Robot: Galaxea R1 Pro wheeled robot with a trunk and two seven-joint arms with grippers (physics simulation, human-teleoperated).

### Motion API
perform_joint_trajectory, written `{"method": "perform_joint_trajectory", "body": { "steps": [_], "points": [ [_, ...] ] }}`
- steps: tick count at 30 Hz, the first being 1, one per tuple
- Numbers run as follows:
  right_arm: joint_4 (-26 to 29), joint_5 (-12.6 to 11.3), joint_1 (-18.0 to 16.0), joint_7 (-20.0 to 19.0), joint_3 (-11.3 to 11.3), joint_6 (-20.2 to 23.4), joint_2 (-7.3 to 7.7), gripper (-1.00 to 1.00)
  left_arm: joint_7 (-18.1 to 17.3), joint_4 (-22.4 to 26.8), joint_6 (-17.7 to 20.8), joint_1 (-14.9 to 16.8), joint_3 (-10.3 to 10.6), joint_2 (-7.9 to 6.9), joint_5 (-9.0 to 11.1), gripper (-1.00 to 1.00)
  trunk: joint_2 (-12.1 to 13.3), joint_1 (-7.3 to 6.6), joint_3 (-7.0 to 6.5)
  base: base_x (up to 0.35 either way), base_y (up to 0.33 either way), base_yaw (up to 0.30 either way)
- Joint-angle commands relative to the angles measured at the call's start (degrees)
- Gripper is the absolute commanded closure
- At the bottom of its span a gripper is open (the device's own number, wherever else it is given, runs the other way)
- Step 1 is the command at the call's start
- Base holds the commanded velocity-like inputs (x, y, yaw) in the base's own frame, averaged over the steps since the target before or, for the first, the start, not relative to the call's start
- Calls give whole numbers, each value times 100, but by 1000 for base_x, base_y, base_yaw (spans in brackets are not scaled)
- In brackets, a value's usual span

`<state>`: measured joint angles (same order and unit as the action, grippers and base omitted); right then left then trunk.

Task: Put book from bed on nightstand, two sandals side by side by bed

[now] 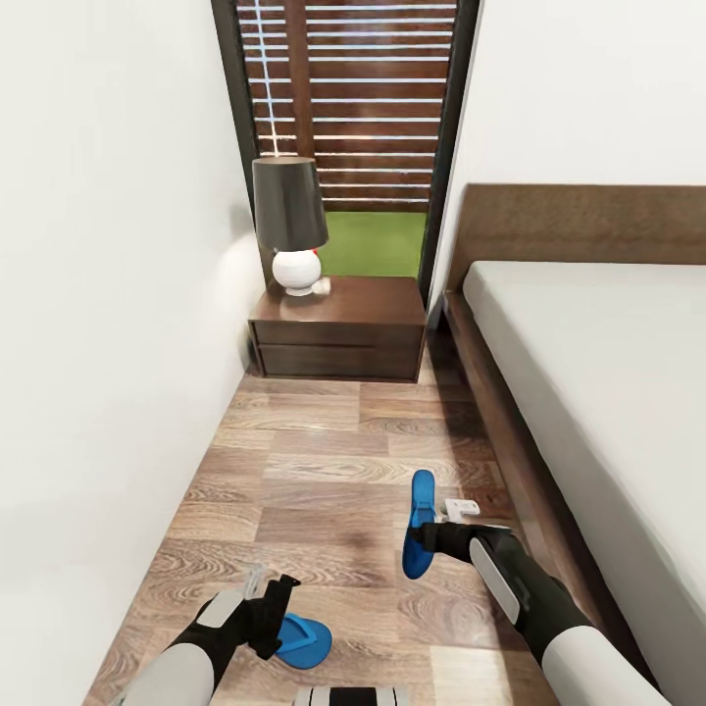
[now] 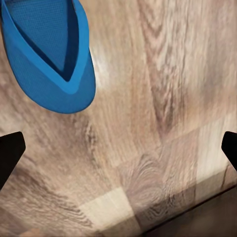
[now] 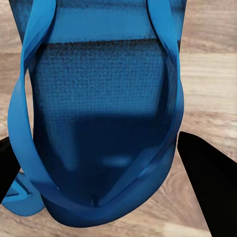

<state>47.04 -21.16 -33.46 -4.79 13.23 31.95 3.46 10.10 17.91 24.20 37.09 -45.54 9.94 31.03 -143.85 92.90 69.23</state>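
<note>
One blue sandal (image 1: 422, 525) stands on its edge above the wood floor beside the bed (image 1: 608, 373). My right gripper (image 1: 438, 536) is shut on it, and its strap and footbed (image 3: 103, 123) sit between the two dark fingers. The other sandal (image 1: 302, 639) lies flat on the floor near my left gripper (image 1: 267, 588). That gripper (image 2: 118, 150) is open over bare planks, with the sandal's end (image 2: 54, 64) just beyond its fingers. A dark-brown nightstand (image 1: 363, 338) stands at the far end, left of the bed. The book is out of view.
A black-shaded lamp with a white base (image 1: 292, 226) stands on the nightstand's left side. A white wall (image 1: 108, 343) runs close along the left. The bed's wooden frame (image 1: 500, 422) borders the floor strip on the right. A tall window (image 1: 353, 118) is behind the nightstand.
</note>
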Motion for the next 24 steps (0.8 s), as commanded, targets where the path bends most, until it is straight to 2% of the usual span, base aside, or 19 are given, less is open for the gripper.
{"method": "perform_joint_trajectory", "body": {
  "steps": [1,16,19,23,24],
  "points": [
    [7,4,-3,-4,13,22,6,100,52,20,34,0,-8,6,61,-100,-2,-1,5,0,0,0],
    [120,-2,-3,-42,-37,38,48,100,52,20,41,0,-8,6,54,-100,-21,35,315,0,0,0],
    [637,-3,8,-45,-36,33,53,100,53,20,41,0,-8,6,54,-100,-25,43,381,0,0,0],
    [2079,-3,61,-25,-40,-35,37,100,54,24,41,0,-8,6,53,-100,-30,53,470,0,0,0],
    [2184,-3,66,-23,-40,-65,35,100,54,23,41,0,-8,6,53,-100,-31,56,492,0,0,0]
  ]
}}
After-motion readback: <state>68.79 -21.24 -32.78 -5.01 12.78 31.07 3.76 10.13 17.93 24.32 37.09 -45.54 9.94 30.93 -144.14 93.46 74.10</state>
